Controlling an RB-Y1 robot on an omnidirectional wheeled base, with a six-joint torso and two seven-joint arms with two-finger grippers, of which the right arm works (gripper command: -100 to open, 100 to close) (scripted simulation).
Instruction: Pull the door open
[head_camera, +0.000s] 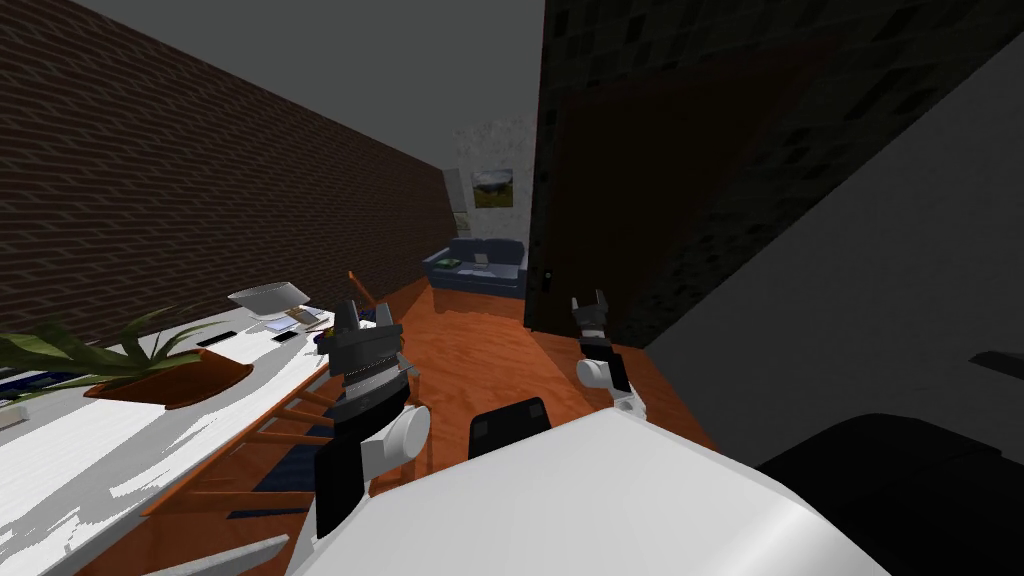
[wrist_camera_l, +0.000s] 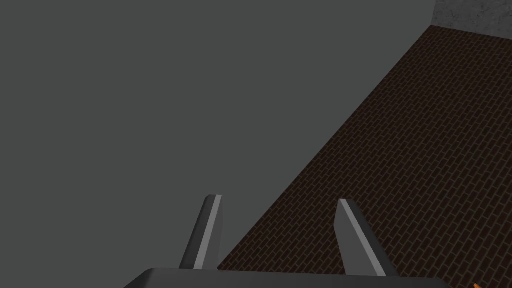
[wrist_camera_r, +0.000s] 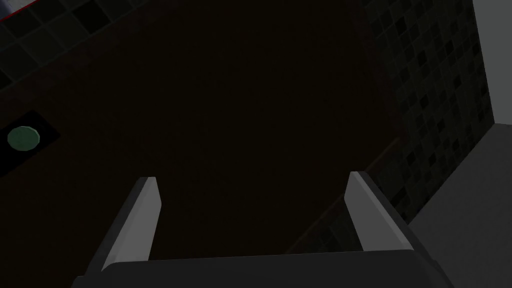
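- Blades of the right tool (wrist_camera_r: 251, 177) stand spread wide, pinching nothing, and point at the dark brown door (wrist_camera_r: 240, 100) from close by. Neither blade appears to touch the panel.
- The round greenish knob (wrist_camera_r: 23, 138), on a dark plate near the door's edge, sits well off to one side of the blades, not between them.
- The door is set in a dark tiled wall (wrist_camera_r: 430, 65) and looks flush with it in the head view. With no gap showing along its edge, it reads as shut.
- The left tool (wrist_camera_l: 279, 199), blades also spread and empty, is raised beside the end of the white counter (head_camera: 100, 450), well apart from the door and taking no part.
- The counter carries a potted plant (head_camera: 150, 372) and a few small flat items. Beyond it, the orange wooden floor (head_camera: 480, 350) runs to a blue sofa (head_camera: 480, 268) at the far wall.
- Progress, as a judgement: the approach to the door looks largely made, but none of the pull is done, with the knob not gripped and the door not opened.
- What is left: bring the right tool sideways onto the knob, close the blades on it, then draw back, leaving room for the panel to swing.
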